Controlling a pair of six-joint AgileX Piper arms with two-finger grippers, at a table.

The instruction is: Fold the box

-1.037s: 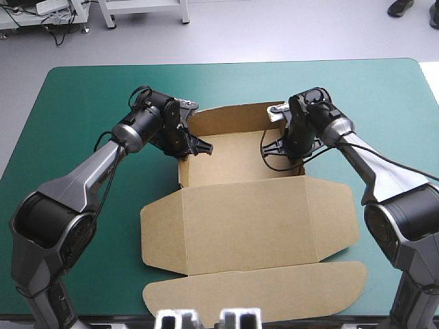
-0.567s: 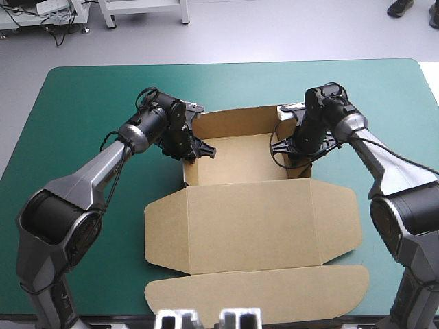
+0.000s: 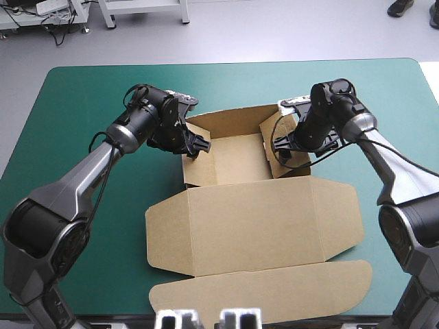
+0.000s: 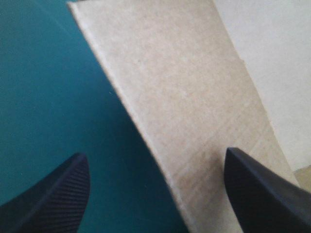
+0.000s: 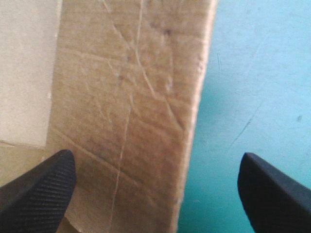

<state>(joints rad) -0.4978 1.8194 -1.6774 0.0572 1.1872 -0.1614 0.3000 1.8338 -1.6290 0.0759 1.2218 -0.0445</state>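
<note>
The brown box (image 3: 254, 219) lies mid-table as an open tray at the back, its lid flat toward the front. Its left side wall (image 3: 194, 164) and right side wall (image 3: 280, 152) stand up, their end flaps leaning inward. My left gripper (image 3: 197, 145) is open astride the left wall's top edge. In the left wrist view the black fingers (image 4: 53, 199) stand wide apart, the wall (image 4: 194, 121) between them untouched. My right gripper (image 3: 282, 145) is open over the right wall. In the right wrist view that wall (image 5: 131, 107) rises between the parted gripper (image 5: 156, 154).
The lid's rounded front flap (image 3: 274, 291) reaches close to the table's front edge. The teal-green cover (image 3: 75, 110) stretches out on both sides of the box and behind its back wall (image 3: 230, 120).
Both grippers have opened and let go of the side walls they pinched earlier. The walls' end flaps have sprung a little inward, and both wrists have shifted slightly outward.
</note>
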